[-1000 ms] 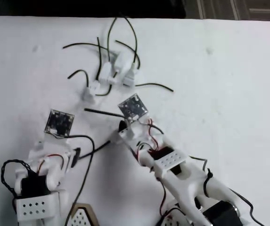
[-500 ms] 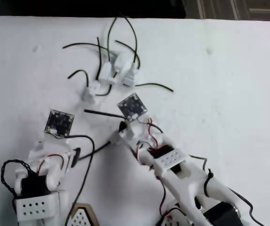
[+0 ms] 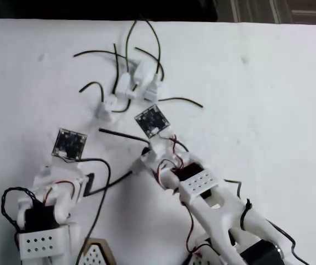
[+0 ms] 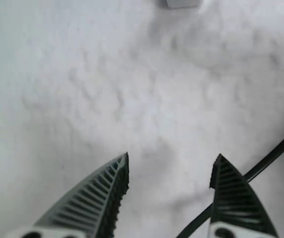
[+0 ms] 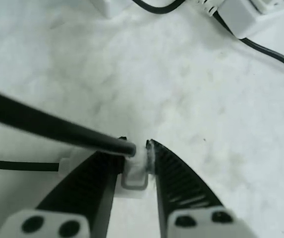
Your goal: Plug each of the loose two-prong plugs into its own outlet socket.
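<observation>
R claw [image 5: 138,145]: clamped on a white plug [image 5: 133,173], low over the surface [image 3: 257,83].
Plug cord [image 5: 47,126]: black, stuck out sideways from betw. the claw tips.
L claw [image 4: 172,156]: spread wide, close above the surface; a black cable [image 4: 268,161] ran just beside one finger.
Other pieces [image 3: 133,85]: white plugs & sockets bunched at the far middle, ahead of the R claw, apart from it.
In the way: their black leads [image 3: 119,55] looped over & around the bunch.
</observation>
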Robot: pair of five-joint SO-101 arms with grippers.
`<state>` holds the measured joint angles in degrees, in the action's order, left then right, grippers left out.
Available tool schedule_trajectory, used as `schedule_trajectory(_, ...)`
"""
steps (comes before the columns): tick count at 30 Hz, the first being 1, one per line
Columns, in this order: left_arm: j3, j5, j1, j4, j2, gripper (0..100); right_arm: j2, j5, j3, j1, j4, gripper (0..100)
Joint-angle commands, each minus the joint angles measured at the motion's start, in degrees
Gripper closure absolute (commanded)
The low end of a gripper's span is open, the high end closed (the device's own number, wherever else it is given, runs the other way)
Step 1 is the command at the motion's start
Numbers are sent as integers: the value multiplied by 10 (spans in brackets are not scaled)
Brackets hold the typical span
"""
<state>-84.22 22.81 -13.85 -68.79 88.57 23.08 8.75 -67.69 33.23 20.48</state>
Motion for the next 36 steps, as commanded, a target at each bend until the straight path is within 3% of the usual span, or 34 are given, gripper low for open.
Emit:
schedule_trajectory(1, 4, 0, -2, -1, 7, 729, -2, 2, -4, -7, 25, 892)
schedule_trajectory(14, 4, 0, -2, -1, 7, 729, 149, -47, -7, -3, 86, 882)
schedule_trajectory(36, 4, 0, -2, -1, 7, 729, 150, -83, -7, -3, 29, 907)
